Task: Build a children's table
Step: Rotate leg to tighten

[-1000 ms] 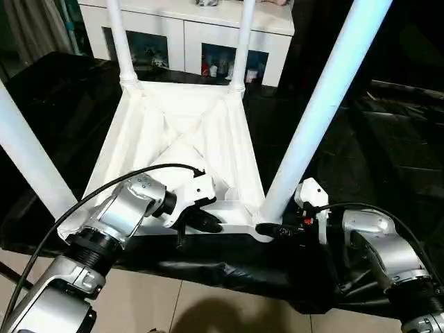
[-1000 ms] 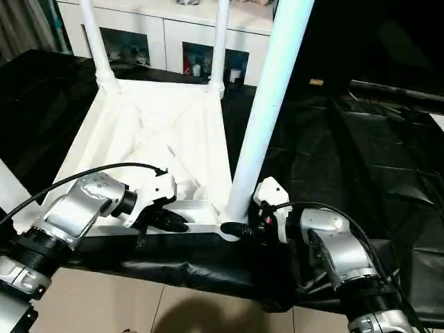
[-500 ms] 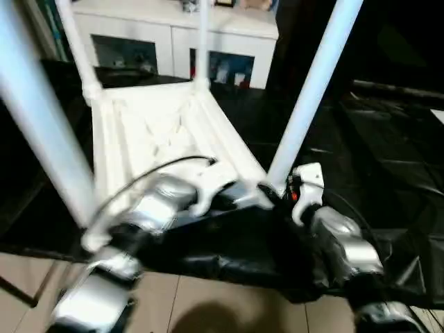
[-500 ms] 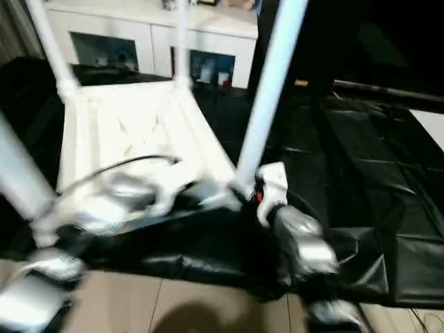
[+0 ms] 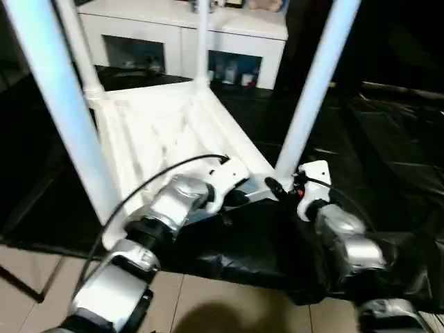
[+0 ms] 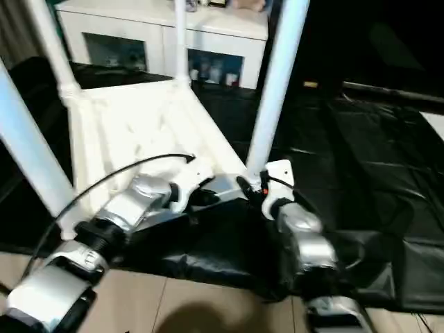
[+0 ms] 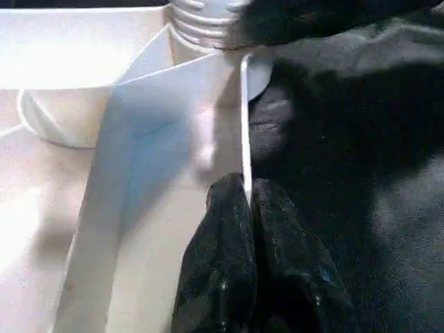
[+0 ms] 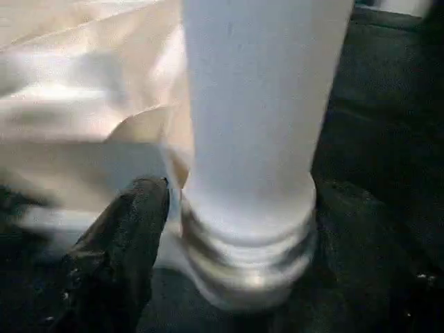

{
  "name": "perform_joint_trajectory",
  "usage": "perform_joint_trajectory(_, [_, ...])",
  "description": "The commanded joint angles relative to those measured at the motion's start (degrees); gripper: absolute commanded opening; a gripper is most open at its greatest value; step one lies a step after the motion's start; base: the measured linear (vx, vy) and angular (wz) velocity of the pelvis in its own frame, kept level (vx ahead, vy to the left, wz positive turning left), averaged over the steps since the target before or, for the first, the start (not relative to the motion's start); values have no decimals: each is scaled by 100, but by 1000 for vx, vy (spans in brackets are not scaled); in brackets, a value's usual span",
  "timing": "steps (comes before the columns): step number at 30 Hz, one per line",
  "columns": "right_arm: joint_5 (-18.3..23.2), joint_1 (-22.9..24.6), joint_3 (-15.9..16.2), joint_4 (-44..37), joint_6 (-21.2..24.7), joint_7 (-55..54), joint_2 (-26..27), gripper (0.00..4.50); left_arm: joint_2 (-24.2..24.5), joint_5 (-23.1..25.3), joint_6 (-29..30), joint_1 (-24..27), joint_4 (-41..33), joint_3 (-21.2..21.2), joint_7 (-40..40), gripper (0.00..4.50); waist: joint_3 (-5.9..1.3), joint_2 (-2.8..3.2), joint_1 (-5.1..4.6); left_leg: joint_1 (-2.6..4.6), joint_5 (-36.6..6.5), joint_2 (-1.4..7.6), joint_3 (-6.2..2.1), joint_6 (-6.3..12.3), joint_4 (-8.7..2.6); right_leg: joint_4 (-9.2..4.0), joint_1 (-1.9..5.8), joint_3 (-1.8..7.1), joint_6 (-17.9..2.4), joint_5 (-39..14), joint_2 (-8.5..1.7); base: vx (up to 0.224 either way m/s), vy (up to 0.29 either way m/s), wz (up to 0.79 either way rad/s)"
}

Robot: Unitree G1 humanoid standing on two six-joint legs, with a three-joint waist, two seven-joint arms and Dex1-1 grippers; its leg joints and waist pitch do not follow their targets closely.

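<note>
The children's table (image 5: 166, 125) lies upside down on the black-covered work table (image 5: 374, 146), its ribbed underside up and four legs rising from the corner sockets. The left gripper (image 7: 246, 201) is pinched closed on the thin near rim of the tabletop. The right gripper (image 8: 208, 208) sits at the base of the near right leg (image 5: 316, 90), one black finger (image 8: 128, 236) beside its threaded collar; whether it grips, I cannot tell. A white cabinet (image 5: 184, 35) stands beyond.
</note>
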Motion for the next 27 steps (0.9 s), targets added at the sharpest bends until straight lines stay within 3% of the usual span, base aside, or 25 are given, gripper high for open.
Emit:
perform_joint_trajectory(1, [-79, -3, 323, -205, -127, 570, -189, 369, 172, 52, -28, 272, 2, -283, -479, 0, -281, 15, 42, -102, -1485, -2, 23, 306, -419, -532, 285, 168, -785, -1961, -290, 0, 0, 0])
perform_joint_trajectory(3, [-119, 58, 429, -297, -192, 1020, -515, 369, 408, -75, -105, 442, -371, -399, -1081, 0, -285, 4, 51, -70, -1428, 12, 41, 327, -398, -502, 279, 172, -966, -1712, -284, 0, 0, 0])
perform_joint_trajectory(7, [93, 149, 419, -507, -46, 1673, -797, 369, 763, -331, -132, 653, -937, -516, -1914, 0, -309, 13, 95, -52, -923, 17, 87, 461, -366, -379, 301, 180, -1339, -638, -246, 42, -10, 2])
perform_joint_trajectory(9, [159, 199, 451, -602, 20, 1886, -864, 369, 882, -426, -137, 729, -1137, -554, -2190, 0, -323, 45, 121, -32, -763, 35, 87, 488, -355, -319, 312, 177, -1497, -230, -251, 0, 0, 0])
perform_joint_trajectory(13, [282, 353, 664, -877, 211, 2492, -1067, 369, 1117, -595, -127, 893, -1555, -591, -2703, 0, -338, 42, 133, -34, -508, 23, 97, 616, -322, -247, 343, 160, -1643, 403, -226, 0, 0, 0])
perform_joint_trajectory(16, [274, 387, 754, -909, 225, 2632, -1127, 369, 1177, -624, -62, 946, -1683, -584, -2760, 0, -319, 30, 151, -29, -670, 28, 107, 607, -339, -273, 339, 155, -1633, 138, -253, 0, 0, 0])
perform_joint_trajectory(21, [264, 365, 707, -864, 258, 2700, -1096, 342, 1212, -645, -5, 970, -1762, -582, -2796, 0, -303, 26, 162, -31, -887, 33, 109, 441, -361, -326, 332, 160, -1411, -510, -281, 0, 0, 0])
perform_joint_trajectory(27, [322, 372, 764, -920, 363, 2799, -1162, 287, 1241, -656, 86, 1011, -1866, -580, -2813, 0, -321, 14, 160, -45, -669, 20, 106, 448, -340, -293, 345, 157, -1397, -285, -275, 0, 0, 0])
